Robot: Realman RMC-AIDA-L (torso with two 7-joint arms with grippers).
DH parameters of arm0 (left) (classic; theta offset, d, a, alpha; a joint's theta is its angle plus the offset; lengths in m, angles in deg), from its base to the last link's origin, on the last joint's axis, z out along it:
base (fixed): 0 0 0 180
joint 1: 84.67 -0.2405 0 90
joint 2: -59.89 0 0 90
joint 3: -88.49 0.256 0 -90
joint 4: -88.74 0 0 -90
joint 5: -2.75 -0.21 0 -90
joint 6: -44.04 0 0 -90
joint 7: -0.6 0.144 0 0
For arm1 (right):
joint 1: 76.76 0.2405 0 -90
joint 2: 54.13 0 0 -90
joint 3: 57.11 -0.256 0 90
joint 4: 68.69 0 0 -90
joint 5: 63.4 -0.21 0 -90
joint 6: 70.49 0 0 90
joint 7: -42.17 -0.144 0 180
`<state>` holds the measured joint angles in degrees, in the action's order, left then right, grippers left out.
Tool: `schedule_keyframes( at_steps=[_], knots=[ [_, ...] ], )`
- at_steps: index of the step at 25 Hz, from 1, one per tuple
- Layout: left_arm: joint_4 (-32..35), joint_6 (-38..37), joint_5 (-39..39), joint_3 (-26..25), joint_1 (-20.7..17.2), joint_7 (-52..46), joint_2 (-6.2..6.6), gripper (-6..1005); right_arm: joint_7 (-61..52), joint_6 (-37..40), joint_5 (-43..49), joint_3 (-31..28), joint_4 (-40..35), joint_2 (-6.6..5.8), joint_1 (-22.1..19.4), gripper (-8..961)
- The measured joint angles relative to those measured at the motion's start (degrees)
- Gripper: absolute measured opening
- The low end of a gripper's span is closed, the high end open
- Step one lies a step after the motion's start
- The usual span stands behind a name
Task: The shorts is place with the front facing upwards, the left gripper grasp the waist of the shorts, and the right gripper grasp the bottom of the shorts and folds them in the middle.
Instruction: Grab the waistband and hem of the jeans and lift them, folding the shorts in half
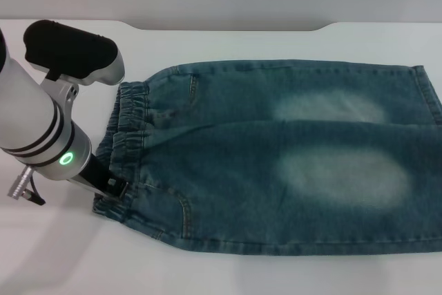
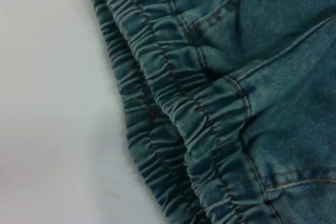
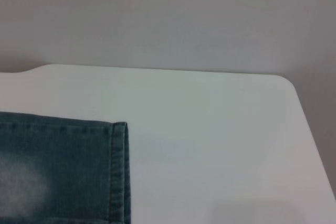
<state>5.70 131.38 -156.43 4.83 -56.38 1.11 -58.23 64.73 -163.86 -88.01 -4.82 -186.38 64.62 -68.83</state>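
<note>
Denim shorts point(image 1: 276, 157), blue-teal, laid flat, front side up.

The garment lies crosswise on the white surface. The waist of the shorts point(image 1: 128, 146) is at the left, a darker elastic band puckered into many small vertical gathers. The bottom of the shorts point(image 1: 431, 98) is at the right, its hems straight, flat and double-stitched. Each leg bears one pale faded oval patch, the nearer being the larger. Orange-brown stitching outlines the pocket openings near the waistband. The left gripper point(image 1: 110, 184), a black claw on a silver-white arm with a lit green ring, rests at the waistband's near end.
</note>
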Motion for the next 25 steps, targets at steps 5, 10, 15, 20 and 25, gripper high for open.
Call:
schedule_keyframes(
  at_steps=[5,10,15,20,25],
  knots=[
    [-1.80,0.45,0.02,-0.03,-0.40,0.01,0.04,168,0.02,-0.09,-0.09,0.30,0.04,0.04,-0.09,813],
    [-5.40,1.49,0.02,-0.45,-0.68,0.16,0.13,57,0.02,-0.83,-0.29,0.54,0.12,0.11,-0.14,814],
    [-8.19,2.52,-0.37,-1.11,-0.91,0.47,0.17,41,-0.48,-1.60,-0.54,0.61,1.42,0.32,-0.38,814],
    [-9.36,2.87,-0.86,-1.27,-0.68,0.61,0.17,34,-1.23,-2.50,-0.56,0.67,4.05,0.51,-1.16,812],
    [-8.86,2.65,-1.42,-1.32,0.19,0.94,0.18,34,-2.20,-3.41,-1.06,1.51,9.60,0.55,-2.05,810]
  ],
)
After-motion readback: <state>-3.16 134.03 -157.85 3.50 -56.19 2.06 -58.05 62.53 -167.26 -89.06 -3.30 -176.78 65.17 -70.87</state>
